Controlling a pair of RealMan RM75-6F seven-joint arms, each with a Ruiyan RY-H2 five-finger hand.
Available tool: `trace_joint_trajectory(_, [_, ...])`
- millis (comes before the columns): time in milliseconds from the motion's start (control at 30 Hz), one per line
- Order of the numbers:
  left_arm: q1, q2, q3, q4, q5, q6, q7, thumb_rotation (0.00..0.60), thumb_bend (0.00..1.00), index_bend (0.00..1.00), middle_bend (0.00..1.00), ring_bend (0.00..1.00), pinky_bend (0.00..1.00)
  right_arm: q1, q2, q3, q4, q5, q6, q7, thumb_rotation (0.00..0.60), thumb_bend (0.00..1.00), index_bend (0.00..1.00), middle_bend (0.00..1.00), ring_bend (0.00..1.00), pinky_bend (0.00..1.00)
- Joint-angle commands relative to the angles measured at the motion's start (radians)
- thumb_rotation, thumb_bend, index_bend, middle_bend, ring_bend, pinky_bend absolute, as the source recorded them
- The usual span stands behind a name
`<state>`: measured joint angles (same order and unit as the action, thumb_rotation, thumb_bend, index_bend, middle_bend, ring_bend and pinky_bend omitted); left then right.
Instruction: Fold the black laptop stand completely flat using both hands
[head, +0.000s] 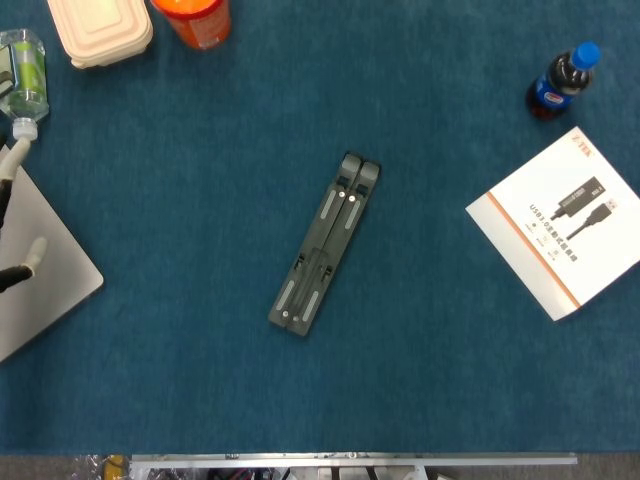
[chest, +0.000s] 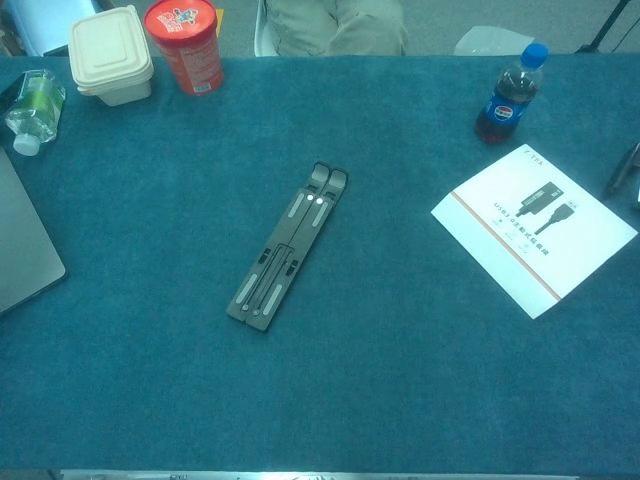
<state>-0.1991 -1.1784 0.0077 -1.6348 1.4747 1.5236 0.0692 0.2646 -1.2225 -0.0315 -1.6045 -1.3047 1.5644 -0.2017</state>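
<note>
The black laptop stand (head: 325, 243) lies flat on the blue cloth at mid-table, a narrow strip running from lower left to upper right; the chest view shows the stand (chest: 288, 246) the same way. Nothing touches it. Only fingertips of my left hand (head: 8, 175) show at the left edge of the head view, spread apart over the grey laptop and holding nothing, far left of the stand. My right hand is in neither view.
A grey laptop (head: 45, 275) lies at the left edge. A water bottle (head: 22, 80), a beige lunch box (head: 100, 28) and a red cup (head: 195, 18) are at the back left. A cola bottle (head: 560, 82) and a white leaflet (head: 565, 220) are at the right.
</note>
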Motion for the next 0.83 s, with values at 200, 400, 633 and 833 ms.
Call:
trace_joint_trajectory(200, [0.028, 0.009, -0.001, -0.006, 0.014, 0.011, -0.006, 0.6, 0.27, 0.0, 0.0, 0.0, 0.0, -0.043, -0.011, 0.019, 0.052, -0.013, -0.021, 0.057, 0.6, 0.1, 0.0, 0.06, 0.0, 0.01])
trace_joint_trajectory(400, [0.04, 0.013, -0.006, -0.016, 0.012, 0.004, -0.002, 0.6, 0.27, 0.0, 0.0, 0.0, 0.0, -0.06, -0.015, 0.035, 0.071, -0.025, -0.041, 0.071, 0.6, 0.1, 0.0, 0.06, 0.0, 0.01])
trace_joint_trajectory(633, [0.04, 0.013, -0.017, -0.023, 0.012, -0.012, 0.011, 0.6, 0.27, 0.0, 0.0, 0.0, 0.0, -0.074, -0.013, 0.053, 0.082, -0.029, -0.062, 0.085, 0.6, 0.1, 0.0, 0.06, 0.0, 0.01])
trace_joint_trajectory(833, [0.035, 0.009, -0.026, -0.027, 0.012, -0.029, 0.017, 0.6, 0.27, 0.0, 0.0, 0.0, 0.0, -0.085, -0.009, 0.065, 0.079, -0.037, -0.075, 0.093, 0.6, 0.1, 0.0, 0.06, 0.0, 0.01])
